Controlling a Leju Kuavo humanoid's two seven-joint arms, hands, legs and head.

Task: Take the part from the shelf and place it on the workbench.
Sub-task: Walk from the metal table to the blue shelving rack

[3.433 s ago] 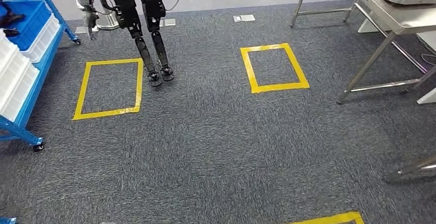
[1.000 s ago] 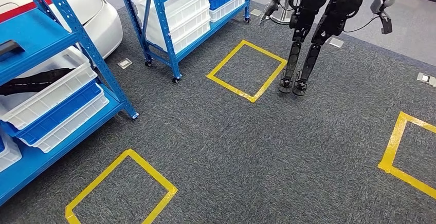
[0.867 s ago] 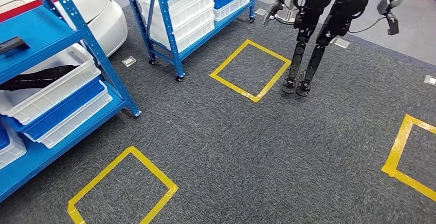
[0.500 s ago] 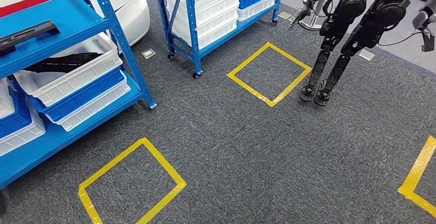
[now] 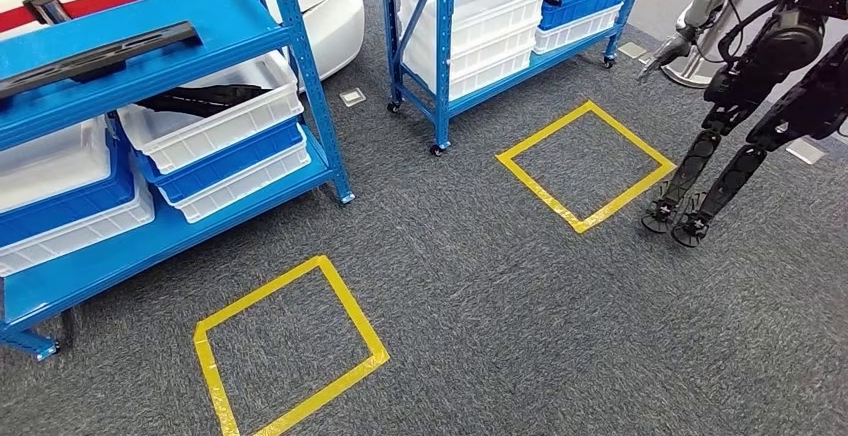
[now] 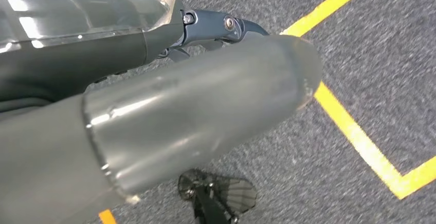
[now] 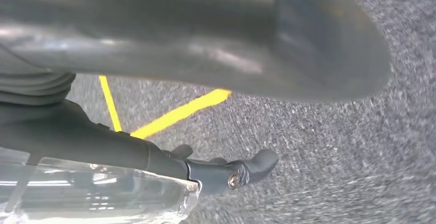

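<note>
Both hands, left [image 6: 169, 126] and right [image 7: 205, 54], hanging over grey carpet [image 5: 520, 296]; finger state unclear, perhaps holding nothing. No legible writing.

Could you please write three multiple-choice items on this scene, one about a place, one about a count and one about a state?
1. Where does the long black part lie?
A. on the near rack's top shelf
B. on the carpet
C. inside a taped square

2. How many yellow taped squares mark the carpet in the head view?
A. one
B. two
C. four

3. What does the left hand hold?
A. a white bin
B. the black part
C. nothing

Answers:
1 A: the part rests flat on the blue top shelf of the near rack.
2 B: one square lies near the rack, another farther off.
3 C: the wrist view shows bare carpet beyond the hand, with no object in it.
</note>
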